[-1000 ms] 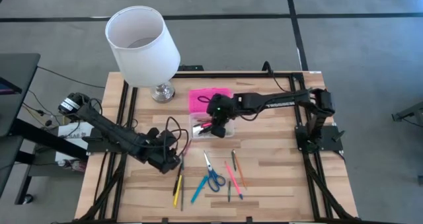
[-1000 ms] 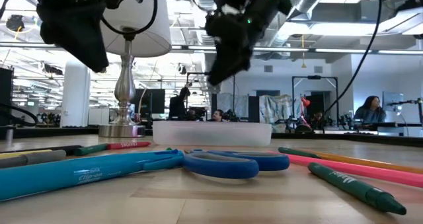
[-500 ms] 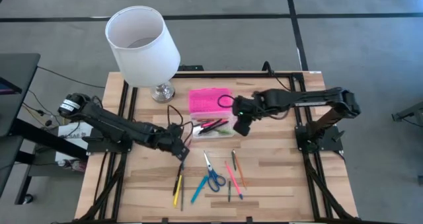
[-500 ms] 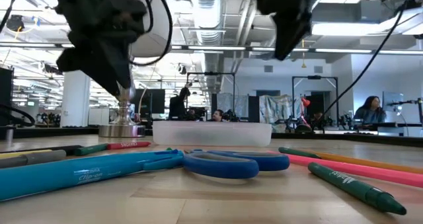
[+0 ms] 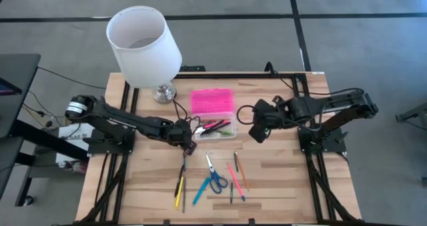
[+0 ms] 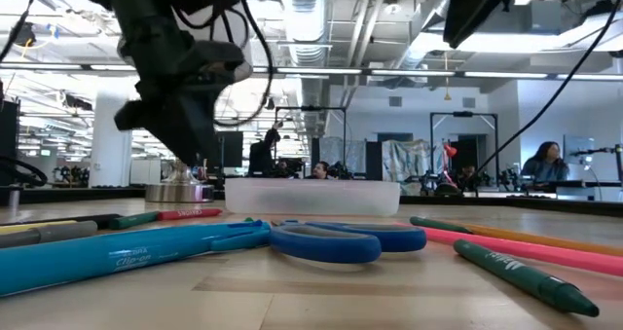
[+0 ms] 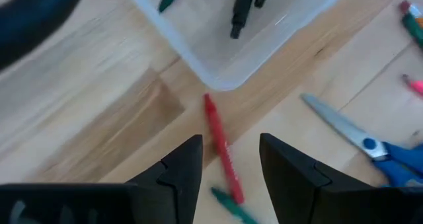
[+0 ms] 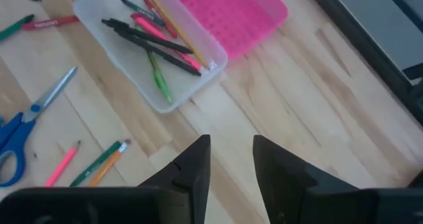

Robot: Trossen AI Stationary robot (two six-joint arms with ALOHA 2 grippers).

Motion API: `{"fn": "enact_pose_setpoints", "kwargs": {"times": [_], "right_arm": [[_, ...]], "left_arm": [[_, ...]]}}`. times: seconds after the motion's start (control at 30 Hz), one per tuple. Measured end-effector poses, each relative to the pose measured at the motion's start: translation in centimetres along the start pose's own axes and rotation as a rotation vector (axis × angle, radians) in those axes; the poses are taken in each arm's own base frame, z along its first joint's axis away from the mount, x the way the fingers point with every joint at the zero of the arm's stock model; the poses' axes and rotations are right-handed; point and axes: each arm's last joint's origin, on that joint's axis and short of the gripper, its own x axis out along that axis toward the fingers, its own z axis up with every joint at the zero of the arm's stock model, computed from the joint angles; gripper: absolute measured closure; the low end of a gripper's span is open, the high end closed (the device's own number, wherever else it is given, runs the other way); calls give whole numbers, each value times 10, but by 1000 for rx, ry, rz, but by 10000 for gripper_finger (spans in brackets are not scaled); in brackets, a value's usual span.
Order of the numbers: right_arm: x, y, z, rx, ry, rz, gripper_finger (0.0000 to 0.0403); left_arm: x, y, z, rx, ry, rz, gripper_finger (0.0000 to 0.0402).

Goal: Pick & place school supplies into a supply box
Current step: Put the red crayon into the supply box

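The supply box, a clear tray, holds several pens; its pink lid lies open against its far side. My left gripper hovers open, slanting down, at the box's near left corner. Its fingers stand on either side of a red pen that lies flat on the table below them. My right gripper hangs open and empty, high above the table to the right of the box. Blue-handled scissors and several pens and pencils lie nearer the front edge.
A lamp with a big white shade stands on its metal base at the far left. More pens lie at the near left, a long blue one among them. Bare wood lies right of the box.
My right gripper has risen from over the box and swung toward the table's right edge, turning as it went. My left gripper has gone right and toward the far edge, sinking and rolling a little, and now stands over the red pen at the box's corner.
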Motion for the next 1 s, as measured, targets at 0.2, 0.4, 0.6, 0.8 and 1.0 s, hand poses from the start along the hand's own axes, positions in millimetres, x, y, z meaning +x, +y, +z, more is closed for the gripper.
{"fn": "enact_pose_setpoints", "kwargs": {"times": [0.2, 0.4, 0.6, 0.8, 1.0], "right_arm": [[2, 3, -2, 14, 14, -25, 296], [7, 6, -4, 10, 49, -48, 296], [7, 7, -3, 17, 39, -39, 296], [8, 7, -3, 13, 39, -40, 296], [8, 6, -2, 17, 36, -45, 296]], "left_arm": [[14, -3, -1, 70, 13, 15, 255], [29, -9, -7, 126, 41, 6, 255], [35, -7, -12, 145, 69, 40, 255], [36, -7, -12, 167, 63, 50, 255], [56, -6, -19, 205, 124, 78, 255]]}}
